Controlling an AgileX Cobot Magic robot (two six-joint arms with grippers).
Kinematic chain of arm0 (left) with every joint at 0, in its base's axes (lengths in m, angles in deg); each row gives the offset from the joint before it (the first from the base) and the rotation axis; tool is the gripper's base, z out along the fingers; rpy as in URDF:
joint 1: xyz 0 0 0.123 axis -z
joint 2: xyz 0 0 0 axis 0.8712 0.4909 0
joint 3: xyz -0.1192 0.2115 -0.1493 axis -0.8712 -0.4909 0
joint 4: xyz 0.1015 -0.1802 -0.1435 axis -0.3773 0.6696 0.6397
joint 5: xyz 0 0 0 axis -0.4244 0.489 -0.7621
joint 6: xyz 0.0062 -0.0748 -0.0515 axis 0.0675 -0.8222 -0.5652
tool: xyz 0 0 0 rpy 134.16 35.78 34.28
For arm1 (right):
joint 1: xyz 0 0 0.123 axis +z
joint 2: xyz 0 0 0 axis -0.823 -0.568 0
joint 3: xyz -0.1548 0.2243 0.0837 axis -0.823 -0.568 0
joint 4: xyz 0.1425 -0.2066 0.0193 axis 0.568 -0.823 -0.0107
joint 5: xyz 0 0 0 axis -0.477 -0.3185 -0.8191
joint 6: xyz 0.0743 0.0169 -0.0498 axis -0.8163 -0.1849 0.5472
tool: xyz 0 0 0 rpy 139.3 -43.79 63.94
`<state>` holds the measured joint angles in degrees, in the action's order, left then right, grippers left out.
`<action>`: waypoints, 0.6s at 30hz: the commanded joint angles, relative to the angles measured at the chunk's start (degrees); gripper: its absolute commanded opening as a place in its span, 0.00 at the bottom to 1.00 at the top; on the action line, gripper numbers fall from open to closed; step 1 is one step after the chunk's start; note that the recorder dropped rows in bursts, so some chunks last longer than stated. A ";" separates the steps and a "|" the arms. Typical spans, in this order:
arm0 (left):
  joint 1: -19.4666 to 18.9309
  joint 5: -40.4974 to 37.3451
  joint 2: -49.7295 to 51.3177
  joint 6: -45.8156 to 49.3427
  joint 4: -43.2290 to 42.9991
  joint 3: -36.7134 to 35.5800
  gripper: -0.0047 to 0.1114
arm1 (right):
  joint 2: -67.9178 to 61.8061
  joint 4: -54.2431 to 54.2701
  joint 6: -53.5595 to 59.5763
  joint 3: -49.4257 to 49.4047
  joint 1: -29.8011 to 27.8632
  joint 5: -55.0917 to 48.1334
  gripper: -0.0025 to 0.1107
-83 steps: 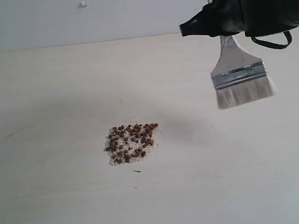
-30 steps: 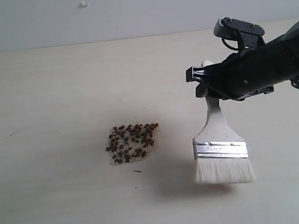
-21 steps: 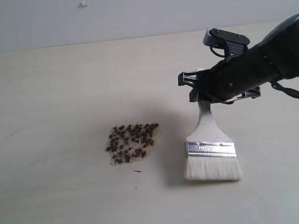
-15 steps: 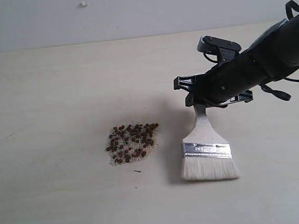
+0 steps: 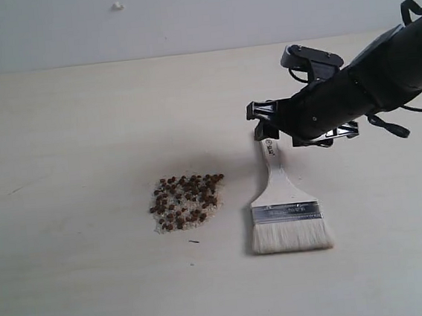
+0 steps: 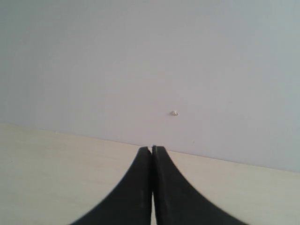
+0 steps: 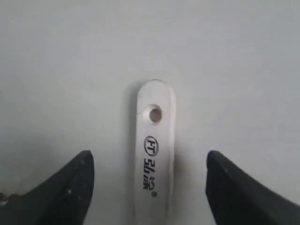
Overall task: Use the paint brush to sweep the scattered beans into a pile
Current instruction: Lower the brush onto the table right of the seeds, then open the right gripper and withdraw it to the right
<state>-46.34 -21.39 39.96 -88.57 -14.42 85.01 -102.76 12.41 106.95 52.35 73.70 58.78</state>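
Paint brush [image 5: 284, 199] stamped "HT" lies below the spread right gripper [image 7: 149, 155]; left gripper [image 6: 151, 149] pressed together

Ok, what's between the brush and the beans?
Nothing but bare table: the exterior view shows an empty stretch between the beans and the brush.

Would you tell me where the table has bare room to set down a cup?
Bare: the table left of the beans, the back strip by the wall, and the front strip before beans and brush. The gap between beans and brush is narrow. Crowded on the right, where the open right gripper hangs over the brush handle.
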 commanded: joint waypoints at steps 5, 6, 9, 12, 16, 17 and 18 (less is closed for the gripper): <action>0.28 -0.16 0.08 -0.04 -0.03 -0.12 0.04 | 19.58 -5.57 1.41 -5.29 -0.31 2.15 0.06; 0.28 -0.16 0.08 -0.04 -0.03 -0.12 0.04 | 22.47 -6.17 1.41 -7.47 -0.31 2.86 0.02; 0.28 -0.16 0.08 -0.04 -0.03 -0.12 0.04 | 35.87 -8.52 1.41 -19.24 -0.31 2.92 0.02; 0.28 -0.16 0.08 -0.04 -0.03 -0.12 0.04 | 44.62 -10.62 1.41 -26.97 -0.31 1.40 0.02; 0.28 -0.16 0.08 -0.04 -0.03 -0.12 0.04 | 52.29 -10.83 1.41 -31.08 -0.31 -4.77 0.02; 0.28 -0.16 0.08 -0.04 -0.03 -0.12 0.04 | 53.23 -10.83 1.41 -31.08 -0.31 -5.02 0.02; 0.28 -0.16 0.08 -0.04 -0.03 -0.12 0.04 | 54.09 -10.83 1.41 -31.08 -0.31 -5.00 0.02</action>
<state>-46.34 -21.39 39.96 -88.57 -14.42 85.01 -50.40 2.21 107.89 21.61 73.70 54.52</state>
